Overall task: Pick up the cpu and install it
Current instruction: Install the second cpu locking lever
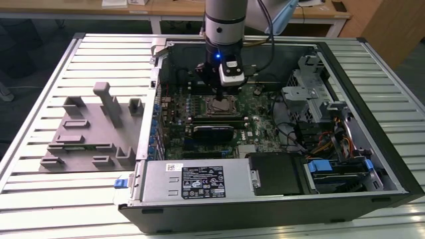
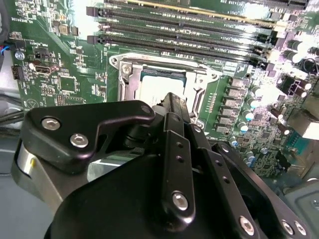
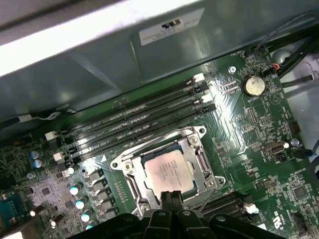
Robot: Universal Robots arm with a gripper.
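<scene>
The cpu [image 3: 167,172] is a small silvery square lying flat inside the dark metal socket frame [image 3: 199,154] on the green motherboard [image 3: 249,129]. In the second wrist view the cpu [image 2: 152,89] is partly covered by my black fingers [image 2: 174,107]. My gripper [image 3: 170,195] is shut, its two fingers pressed together, with their tips at one edge of the chip's top. I cannot tell whether they touch it. In the exterior view the gripper [image 1: 219,97] hangs straight down over the cpu [image 1: 223,106] in the middle of the open computer case [image 1: 371,149].
Several long memory slots [image 3: 134,124] run beside the socket. A power supply [image 1: 192,181] and drive cage [image 1: 332,149] line the case's near and right sides. A grey moulded fixture block [image 1: 89,132] lies on the slatted table [image 1: 47,64] at the exterior view's left.
</scene>
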